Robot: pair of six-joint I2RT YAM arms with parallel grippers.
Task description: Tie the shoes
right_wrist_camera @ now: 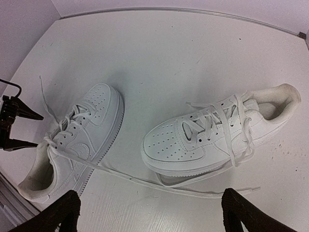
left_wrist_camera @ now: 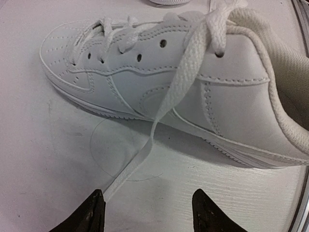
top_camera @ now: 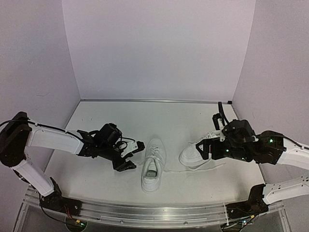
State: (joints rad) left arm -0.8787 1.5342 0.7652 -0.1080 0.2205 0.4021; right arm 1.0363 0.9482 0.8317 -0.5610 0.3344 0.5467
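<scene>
Two all-white low-top leather sneakers stand upright on their soles on the white counter (top_camera: 106, 121), both unlaced at the top, with perforated toe boxes and stitched side panels; any maker's mark on them is too small to read. The middle sneaker (top_camera: 153, 165) sits between the arms with its toe pointing away from the bases. The right-side sneaker (top_camera: 192, 154) lies crosswise just beside it, toe toward the middle sneaker and heel under the right arm. The left end effector (left_wrist_camera: 149, 205) hovers low beside the middle sneaker's flank with its fingers spread wide and nothing clamped between them. A flat lace (left_wrist_camera: 181, 82) drops from the top eyelet down to the counter and runs out beside one fingertip (left_wrist_camera: 95, 208); whether it touches that fingertip I cannot tell. A faint pencilled circle (left_wrist_camera: 96, 159) marks the counter under that lace. The right end effector (right_wrist_camera: 150, 198) hangs above the right-side sneaker, its fingers also far apart and holding nothing. A long lace (right_wrist_camera: 145, 182) trails across the counter from the middle sneaker's collar past the near edge of the right-side sneaker.
</scene>
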